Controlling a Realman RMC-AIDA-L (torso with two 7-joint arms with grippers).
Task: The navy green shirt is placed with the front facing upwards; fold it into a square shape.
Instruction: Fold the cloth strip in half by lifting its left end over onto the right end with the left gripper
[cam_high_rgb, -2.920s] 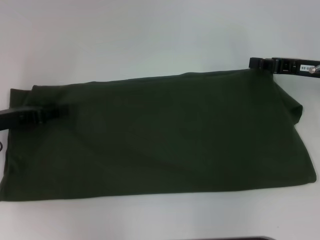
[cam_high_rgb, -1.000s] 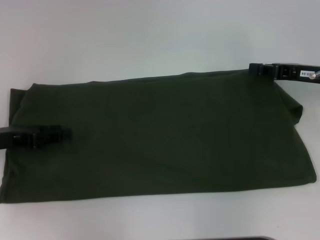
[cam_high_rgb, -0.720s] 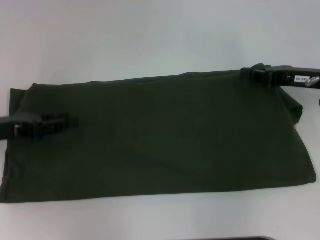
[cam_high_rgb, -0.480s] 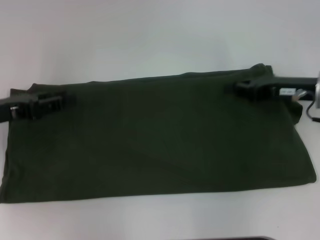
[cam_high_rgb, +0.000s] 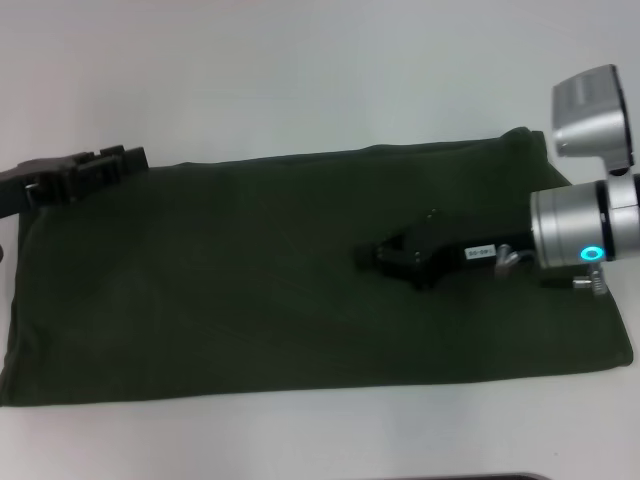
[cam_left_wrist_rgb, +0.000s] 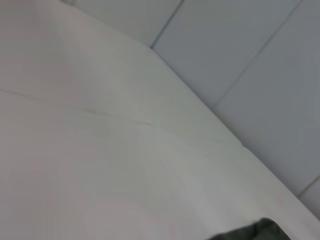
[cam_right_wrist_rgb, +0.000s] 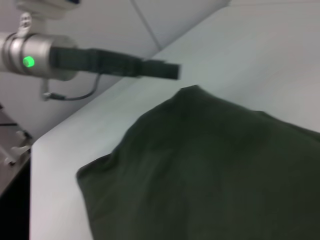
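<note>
The dark olive-green cotton shirt (cam_high_rgb: 300, 270) lies flat on the white table (cam_high_rgb: 300, 80) as a wide rectangle, plain side up. In the last half second my right gripper (cam_high_rgb: 368, 254) has swung from the far right corner in over the middle of the cloth; its fingers are shut, holding nothing. My left gripper (cam_high_rgb: 128, 160) has risen near the far left corner; I cannot tell whether it is closed. I judge a crosswise fold comes next.

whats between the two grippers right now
Head view: only plain cloth of the dark olive-green shirt lies between the left gripper and right gripper.
</note>
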